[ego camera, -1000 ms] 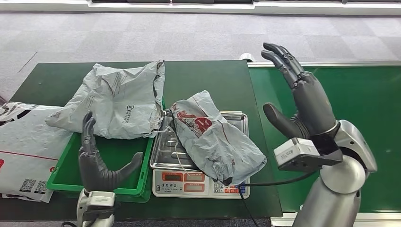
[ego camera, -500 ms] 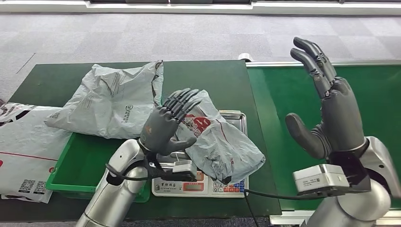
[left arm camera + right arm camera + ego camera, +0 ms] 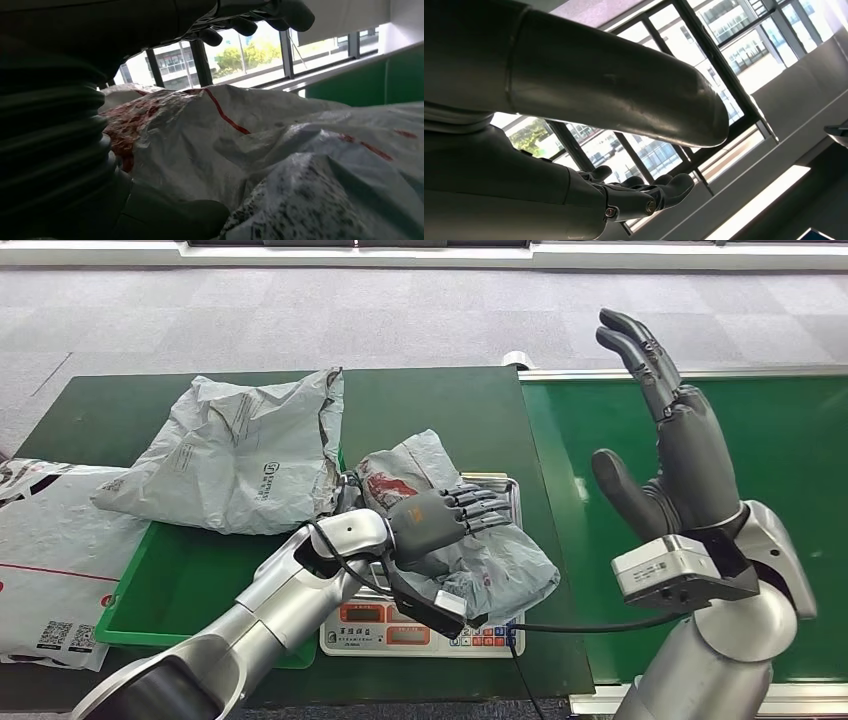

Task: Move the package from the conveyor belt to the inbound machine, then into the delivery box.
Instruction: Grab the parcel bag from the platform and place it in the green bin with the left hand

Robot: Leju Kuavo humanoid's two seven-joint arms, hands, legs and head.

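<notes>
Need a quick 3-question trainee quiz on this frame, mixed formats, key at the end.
1. True or false: the right hand holds a package.
2. Multiple choice: the package with red print lies on A) the conveyor belt, B) the scale, C) the floor.
3. Fill in: the large grey package rests partly over the green ____.

Key:
1. False. It is raised over the belt, fingers apart, holding nothing.
2. B. The left hand reaches over it, fingers extended, not closed on it.
3. Bin.
</notes>
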